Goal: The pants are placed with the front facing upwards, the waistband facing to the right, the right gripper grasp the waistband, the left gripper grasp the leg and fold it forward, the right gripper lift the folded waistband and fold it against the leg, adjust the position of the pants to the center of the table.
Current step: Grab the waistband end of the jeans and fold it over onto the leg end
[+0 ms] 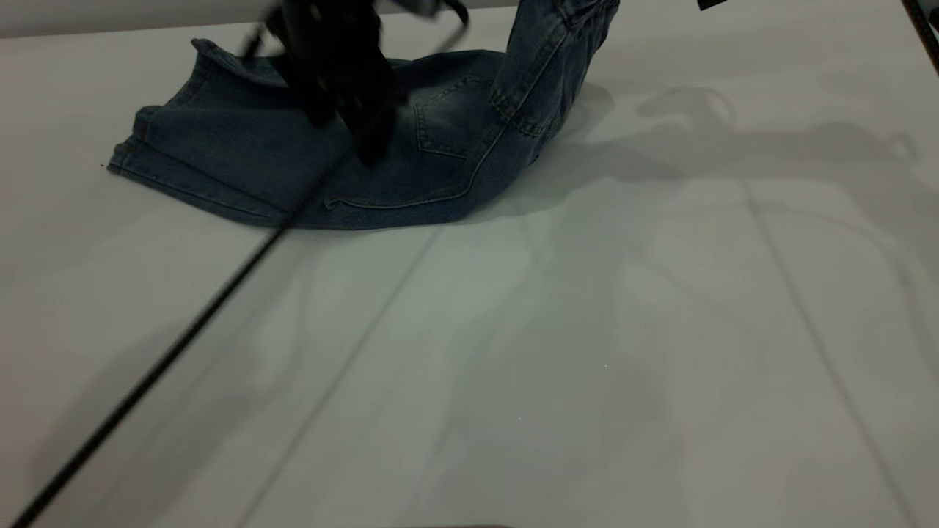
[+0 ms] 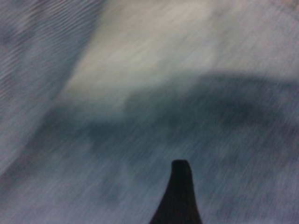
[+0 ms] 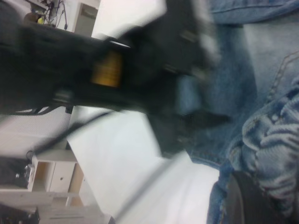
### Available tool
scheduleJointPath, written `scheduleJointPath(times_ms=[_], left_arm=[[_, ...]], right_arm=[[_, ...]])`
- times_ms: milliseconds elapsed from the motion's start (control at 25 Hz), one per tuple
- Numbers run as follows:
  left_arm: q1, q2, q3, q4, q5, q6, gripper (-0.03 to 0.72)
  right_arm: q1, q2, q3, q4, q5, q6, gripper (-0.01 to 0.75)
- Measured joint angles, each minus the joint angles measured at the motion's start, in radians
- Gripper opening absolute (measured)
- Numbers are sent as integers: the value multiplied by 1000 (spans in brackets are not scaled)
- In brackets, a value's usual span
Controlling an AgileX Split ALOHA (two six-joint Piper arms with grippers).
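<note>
Exterior view first: the pants lie toward ten o'clock on the white bench, darker back side up with a patch pocket showing, so one fold looks done. The leg hems spread toward nine o'clock. At about one o'clock the waistband rises off the bench in a hanging column that runs out of the top of the picture; the right pincer that presumably lifts it is out of sight here. The left pincer is down on the middle of the denim, its tips touching or just above the cloth, and I cannot tell whether it is clenched or released. A black cable slants from it toward seven o'clock.

Left wrist view: blurred denim fills nearly everything, with one dark fingertip poking in against the fabric. Nothing shows it gripping.

Right wrist view: gathered, ruffled waistband bunches directly against the right pincer, which looks clenched on that elastic band. The other arm crosses in front, beside the flat denim.

Judging by the drape, the denim is soft but fairly heavy: it sags, folds where bent and should not slip much. The thick stitched waistband looks like the safest hold; a thin single layer could slide free.
</note>
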Motion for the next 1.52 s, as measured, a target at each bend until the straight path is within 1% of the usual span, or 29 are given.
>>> scheduleJointPath(times_ms=[120,360,560,720,880,1080,1240,1360,1520], left_arm=[[31,-68,-26,21,39,-73,584],[155,-118,-31,22,115,-154,584],[251,-115,-26,20,105,-195,584],[303,-94,-26,4,82,-195,584],[319,-38,-26,4,44,-197,584],[319,27,-26,-9,-44,-197,584],[319,69,-26,-19,-71,-189,584],[319,83,-28,-22,-78,-187,584],[319,88,-32,-30,-77,-182,584]], right_arm=[[-1,-1,-1,-5,-4,7,40],[-2,-1,-1,-10,-5,15,40],[-2,-1,-6,-13,-7,15,39],[-2,-1,-39,-20,-4,29,40],[-2,-1,-67,-23,7,43,40],[-2,-1,-69,-28,9,49,40],[3,-1,-71,-29,17,63,40],[27,-1,-90,-40,18,70,40],[92,-1,-173,-43,15,112,40]])
